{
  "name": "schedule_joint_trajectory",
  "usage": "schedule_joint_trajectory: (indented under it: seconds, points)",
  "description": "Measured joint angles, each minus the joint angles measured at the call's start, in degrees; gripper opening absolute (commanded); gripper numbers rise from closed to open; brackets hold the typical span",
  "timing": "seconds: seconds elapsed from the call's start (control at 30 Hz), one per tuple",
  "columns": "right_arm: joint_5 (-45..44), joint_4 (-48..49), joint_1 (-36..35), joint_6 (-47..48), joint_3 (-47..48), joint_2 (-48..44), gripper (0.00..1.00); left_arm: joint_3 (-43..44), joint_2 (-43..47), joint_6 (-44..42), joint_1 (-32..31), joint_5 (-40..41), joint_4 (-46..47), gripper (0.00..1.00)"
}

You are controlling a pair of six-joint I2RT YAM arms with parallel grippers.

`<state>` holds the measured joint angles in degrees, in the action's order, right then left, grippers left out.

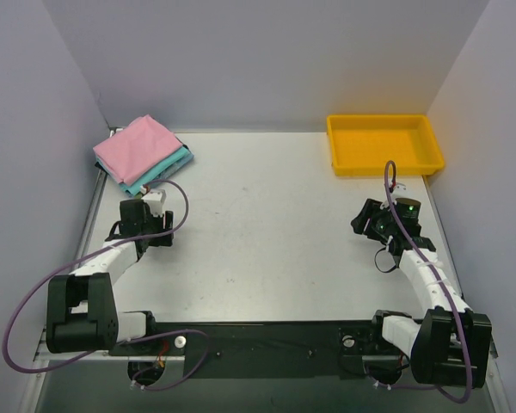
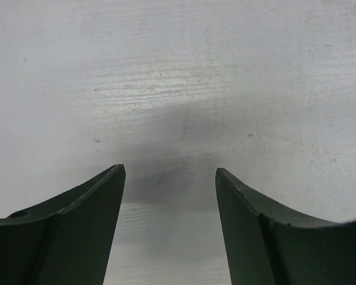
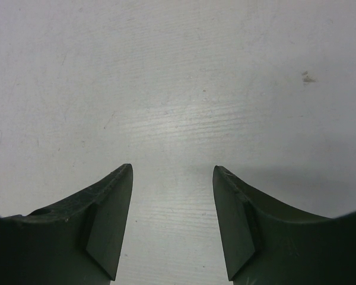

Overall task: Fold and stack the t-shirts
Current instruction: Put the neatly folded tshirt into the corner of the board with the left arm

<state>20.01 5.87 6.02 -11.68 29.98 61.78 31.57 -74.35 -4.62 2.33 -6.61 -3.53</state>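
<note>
Folded t-shirts lie in a stack at the table's far left corner: a light pink tee (image 1: pixel 136 146) on top, a teal-green tee (image 1: pixel 163 169) under it, and a blue edge (image 1: pixel 186 147) showing at the right side. My left gripper (image 1: pixel 150 234) is open and empty, just in front of the stack, over bare table (image 2: pixel 178 89). My right gripper (image 1: pixel 367 225) is open and empty at the right side, over bare table (image 3: pixel 178 89). No shirt shows in either wrist view.
A yellow plastic tray (image 1: pixel 383 144) stands at the far right, with nothing seen in it. Grey walls close the table on the left, back and right. Purple cables loop beside both arms.
</note>
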Motion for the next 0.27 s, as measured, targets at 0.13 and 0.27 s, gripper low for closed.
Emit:
schedule_joint_trajectory:
  seconds: [0.13,0.27]
  points:
    - [0.02,0.02,0.00,0.02,0.00,0.00,0.52,0.00,-0.13,0.00,0.00,0.26,0.00,0.72]
    - [0.02,0.02,0.00,0.04,0.00,0.00,0.52,-0.11,-0.13,-0.02,0.00,0.42,0.66,0.73]
